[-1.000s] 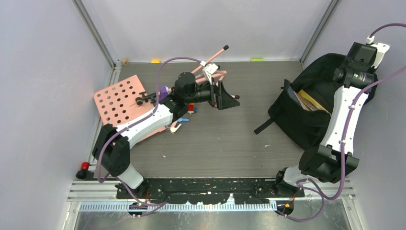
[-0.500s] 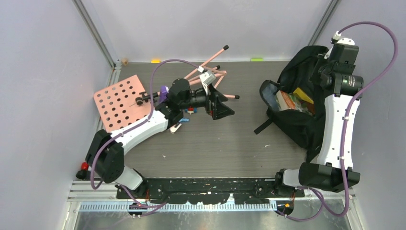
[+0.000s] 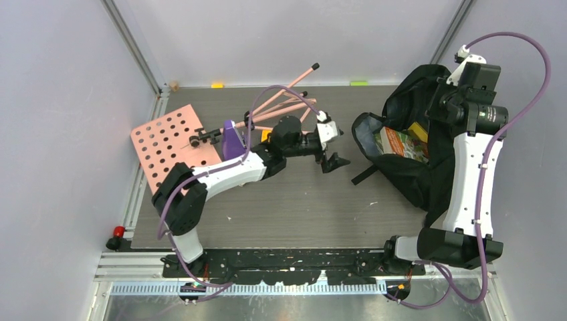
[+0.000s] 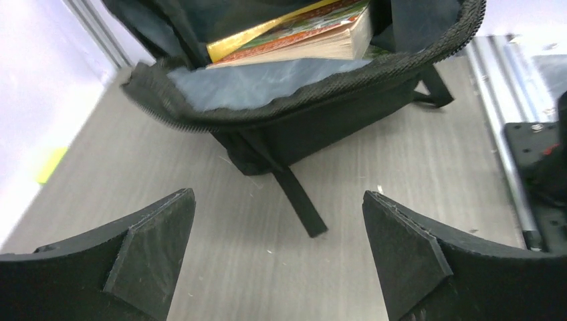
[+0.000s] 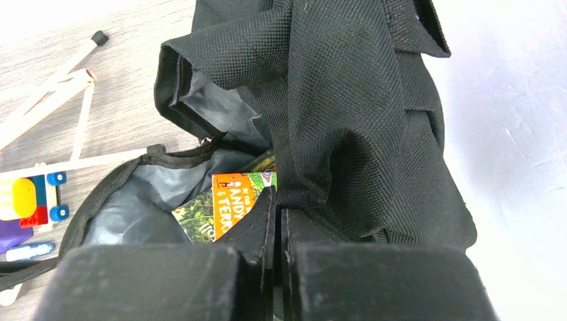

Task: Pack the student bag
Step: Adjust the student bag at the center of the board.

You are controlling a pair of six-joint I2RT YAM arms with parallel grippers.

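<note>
- The student bag point(image 3: 409, 179) slumps on the grey tabletop point(image 3: 301, 200), with the right arm reaching over it. Its mouth gapes toward the left arm and shows a grey lining.
- Inside the bag's mouth lie books point(image 3: 400, 142). The left wrist view shows them stacked flat, one with a yellow edge point(image 4: 301, 33). The right wrist view shows an orange and green cover point(image 5: 234, 200).
- The right tool point(image 3: 449, 100) sits at the top of the bag, above the mouth. Up close its fingers are pressed together point(image 5: 277, 200) with a fold of the bag's black fabric point(image 5: 361, 100) bunched up at their tips, so it looks pinched onto the cloth.
- The left tool point(image 3: 332, 157) hovers just outside the bag's mouth, near it but not touching. Its jaws are spread wide with nothing between them point(image 4: 277, 197), and they face the zipped rim of the bag point(image 4: 321, 114).
- A black strap point(image 4: 297, 200) trails from under the bag's mouth out across the tabletop, toward the left tool.
- Well away from the bag, beyond the left arm, a pink perforated board point(image 3: 167, 140) lies flat.
- Between that board and the bag stands a purple object point(image 3: 233, 140), and a loose tangle of pink sticks point(image 3: 287, 100) lies close by.
- The right wrist view catches a small yellow, blue and red toy brick point(image 5: 27, 200) on the tabletop, apart from the bag's mouth.
</note>
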